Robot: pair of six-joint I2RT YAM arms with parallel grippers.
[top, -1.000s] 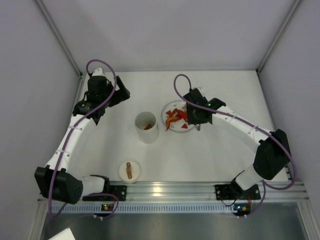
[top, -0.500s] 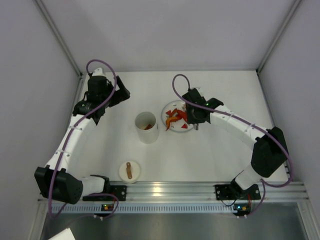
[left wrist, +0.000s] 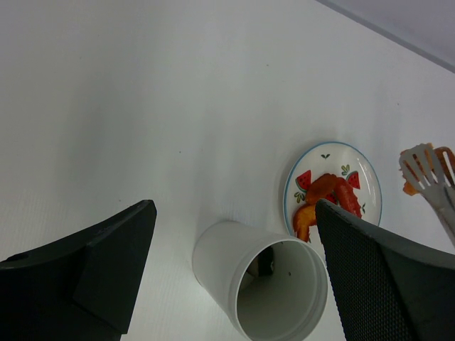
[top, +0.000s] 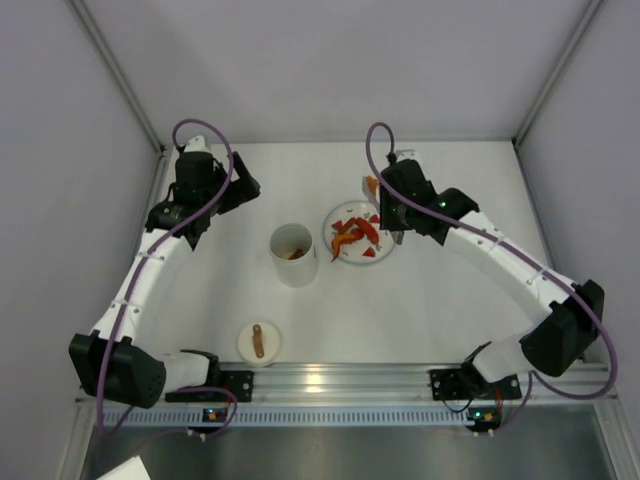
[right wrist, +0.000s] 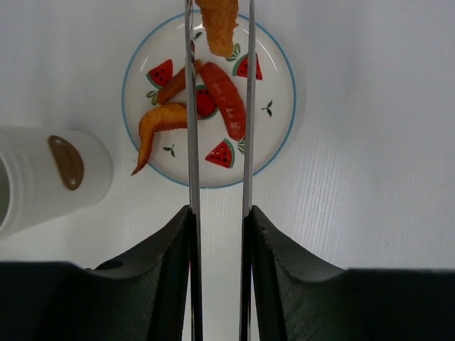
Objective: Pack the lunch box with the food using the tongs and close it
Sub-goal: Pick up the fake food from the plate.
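While the overhead camera looks down on a white table (top: pixel 420 300), the lunch box (top: pixel 293 258), an open white cup, stands upright near the middle with a bit of orange showing inside. Its lid (top: pixel 258 342), round with a brown strap, lies flat near the front edge, well apart from the cup. A plate (top: pixel 345 260) with red and orange food sits just right of the cup. The left gripper (top: pixel 243 188) hangs over the far left of the table. The right gripper (top: pixel 388 200) hovers at the plate's far right side, with an orange piece (top: pixel 371 186) beside it.

From the left wrist camera, two black fingers (left wrist: pixel 85 270) stand wide apart with nothing between them. The cup's open mouth lies below them and the plate beyond it. At the right edge, the scalloped tips of the tongs (left wrist: pixel 421 165) pinch the orange piece in the air, just right of the plate.

From the right wrist camera, the black fingers press the tongs' two slim arms from both sides, squeezing them nearly parallel. The tips hold the orange piece above the plate's far rim. A red strip (right wrist: pixel 226 99) and an orange strip (right wrist: pixel 160 121) lie on the plate, and the cup stands just beside it on the left.
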